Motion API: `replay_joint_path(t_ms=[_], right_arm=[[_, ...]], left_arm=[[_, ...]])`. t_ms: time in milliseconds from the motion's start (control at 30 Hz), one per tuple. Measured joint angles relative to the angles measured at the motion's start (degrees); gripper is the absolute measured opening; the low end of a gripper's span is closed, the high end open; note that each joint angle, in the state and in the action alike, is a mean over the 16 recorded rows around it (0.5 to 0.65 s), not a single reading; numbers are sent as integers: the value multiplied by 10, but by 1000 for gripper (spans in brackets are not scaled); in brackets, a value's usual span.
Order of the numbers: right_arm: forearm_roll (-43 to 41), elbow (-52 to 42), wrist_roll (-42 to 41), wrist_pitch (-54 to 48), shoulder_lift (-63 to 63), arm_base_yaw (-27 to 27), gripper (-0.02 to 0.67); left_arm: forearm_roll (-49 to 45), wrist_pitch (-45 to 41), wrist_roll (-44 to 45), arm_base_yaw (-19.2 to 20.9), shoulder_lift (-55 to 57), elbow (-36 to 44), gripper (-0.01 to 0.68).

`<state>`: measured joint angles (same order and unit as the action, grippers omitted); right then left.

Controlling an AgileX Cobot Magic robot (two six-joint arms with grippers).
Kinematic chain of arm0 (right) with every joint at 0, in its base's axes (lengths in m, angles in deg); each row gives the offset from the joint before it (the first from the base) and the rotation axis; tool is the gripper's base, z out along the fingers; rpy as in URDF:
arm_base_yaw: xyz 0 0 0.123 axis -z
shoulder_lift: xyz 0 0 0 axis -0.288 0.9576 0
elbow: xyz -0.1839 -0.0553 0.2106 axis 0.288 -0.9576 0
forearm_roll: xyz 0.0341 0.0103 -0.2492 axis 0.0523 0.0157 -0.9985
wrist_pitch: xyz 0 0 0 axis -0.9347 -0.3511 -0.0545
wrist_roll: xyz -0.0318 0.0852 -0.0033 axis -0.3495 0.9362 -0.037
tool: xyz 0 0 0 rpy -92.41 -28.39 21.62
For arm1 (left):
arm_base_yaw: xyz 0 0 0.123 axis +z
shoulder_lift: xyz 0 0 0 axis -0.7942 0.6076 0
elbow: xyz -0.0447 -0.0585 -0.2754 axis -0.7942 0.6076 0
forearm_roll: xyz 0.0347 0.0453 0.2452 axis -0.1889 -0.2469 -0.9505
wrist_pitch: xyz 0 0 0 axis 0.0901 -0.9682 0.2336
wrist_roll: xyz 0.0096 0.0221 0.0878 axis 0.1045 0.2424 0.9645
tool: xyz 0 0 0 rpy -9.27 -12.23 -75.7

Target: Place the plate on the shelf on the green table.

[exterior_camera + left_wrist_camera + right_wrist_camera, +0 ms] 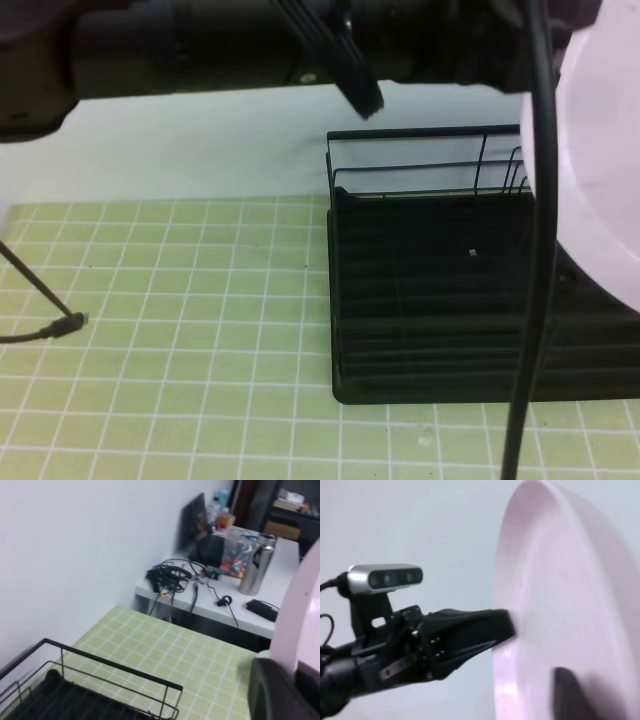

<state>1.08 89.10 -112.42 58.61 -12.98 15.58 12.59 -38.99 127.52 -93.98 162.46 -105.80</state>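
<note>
- The plate (570, 610) is up in the air, standing on its edge, not lying flat.
- In the high view the plate (600, 150) fills the edge at about 3 o'clock and hangs in front of the right end of the shelf (430, 290).
- It is not in the shelf yet. No part of it looks set between the wire bars.
- The left gripper (510, 625) comes in from 9 o'clock in the right wrist view, and its dark fingers meet the plate's rim.
- Its jaws look closed on that rim, but the spot is blurry, so I cannot tell if they pinch it or are letting go.
- The right gripper (570, 690) shows only as a dark finger at about 5 o'clock, lying against the face of the plate.
- I cannot tell if its jaws are spread or squeezing the plate, as the other finger is hidden.
- The shelf sits on the green table (170, 330), at about 4 o'clock in the high view. Its thin upright bars stand at the back.
- A thin black cable (45, 330) lies on the tiles at 9 o'clock, well apart from the shelf.
- I think the step now is passing the plate from one arm to the other, or carrying it over the shelf.
- The next move needs one firm grip. Then the plate must come down on its edge, lined up with a gap between the bars.
- If both grips go loose at once, the plate could drop.
</note>
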Motion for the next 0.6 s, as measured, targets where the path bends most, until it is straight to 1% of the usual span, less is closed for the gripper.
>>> replay_joint_path(t_ms=[133, 233, 300, 367, 433, 467, 533, 600], right_arm=[[10, 0, -18, 2, 7, 0, 204], [15, 0, -37, 13, 9, 0, 150], [16, 0, -52, 25, 10, 0, 134], [17, 1, -68, 40, 10, 0, 131], [18, 4, -88, 58, 10, 0, 130], [17, 7, -102, 67, 10, 0, 130], [11, 14, -131, 85, 12, 0, 130], [-5, 25, -160, 97, 17, 0, 129]], left_arm=[[13, -12, 9, -5, 0, 0, 279], [22, -20, 18, -7, -2, 0, 384], [25, -25, 22, -7, -5, 0, 447], [22, -27, 25, -7, -10, 0, 490], [11, -29, 25, -6, -17, 0, 501], [1, -29, 22, -6, -21, 0, 490], [-31, -30, 11, -6, -31, 0, 439], [-77, -32, -9, -6, -44, 0, 367]])
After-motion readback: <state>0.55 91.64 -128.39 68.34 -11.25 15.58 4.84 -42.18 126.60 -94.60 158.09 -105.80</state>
